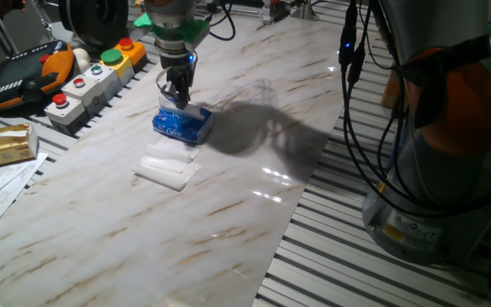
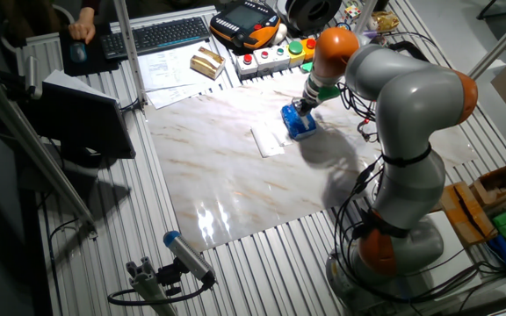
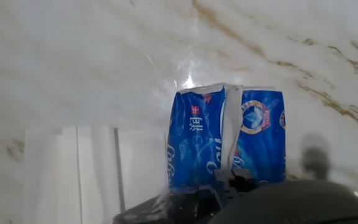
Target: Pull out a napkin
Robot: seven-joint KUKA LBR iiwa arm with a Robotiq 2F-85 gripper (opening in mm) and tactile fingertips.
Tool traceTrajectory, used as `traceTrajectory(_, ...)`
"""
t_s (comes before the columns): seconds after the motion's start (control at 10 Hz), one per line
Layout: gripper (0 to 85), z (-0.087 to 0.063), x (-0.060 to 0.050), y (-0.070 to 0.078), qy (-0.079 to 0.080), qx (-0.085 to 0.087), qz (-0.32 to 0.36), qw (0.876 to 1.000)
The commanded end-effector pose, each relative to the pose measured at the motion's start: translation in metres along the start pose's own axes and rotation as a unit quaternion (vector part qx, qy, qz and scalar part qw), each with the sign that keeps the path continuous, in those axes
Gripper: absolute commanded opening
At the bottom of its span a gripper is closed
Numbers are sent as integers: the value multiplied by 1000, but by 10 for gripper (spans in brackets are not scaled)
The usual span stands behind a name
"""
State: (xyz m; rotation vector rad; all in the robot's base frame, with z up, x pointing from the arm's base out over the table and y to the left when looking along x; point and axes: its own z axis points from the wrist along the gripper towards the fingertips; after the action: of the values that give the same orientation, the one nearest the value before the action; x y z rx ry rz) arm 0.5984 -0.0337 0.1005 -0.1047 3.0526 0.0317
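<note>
A: We log the biggest thing first: the marble-patterned table top (image 1: 254, 222), with the grey KUKA arm (image 2: 402, 114) reaching over its far side.

B: Next down, the blue plastic tissue pack with white lettering (image 1: 181, 125), lying flat. Just beside it, nearer the camera in one fixed view, flat white folded sheets (image 1: 168, 166) rest on the marble.

A: The black two-finger gripper (image 1: 177, 95) sits right on top of the pack. In the hand view its tips are down at the pack's near end, at the central slit.

B: Spread or pressed together? Pressed together, though the fingers are dark and cropped at the frame's bottom edge.

A: And the thin white paper napkin (image 3: 230, 134)? We see it as a pale strip showing through the slit, running down to the fingertips. It looks partly drawn out.

B: Our judgement on the step: keep the top sheet pinched, and lift straight up and slowly.

A: Agreed. The pack is light and nothing pins it, so a fast pull may drag it along. A flimsy sheet tears if gripped by a corner only.
</note>
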Motion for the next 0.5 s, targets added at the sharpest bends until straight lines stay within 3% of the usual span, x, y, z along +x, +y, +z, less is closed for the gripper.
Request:
traceTrajectory(0.0,7,-3,0,1,0,0,0,1000)
traceTrajectory(0.4,7,-18,0,7,2,6,3,1000)
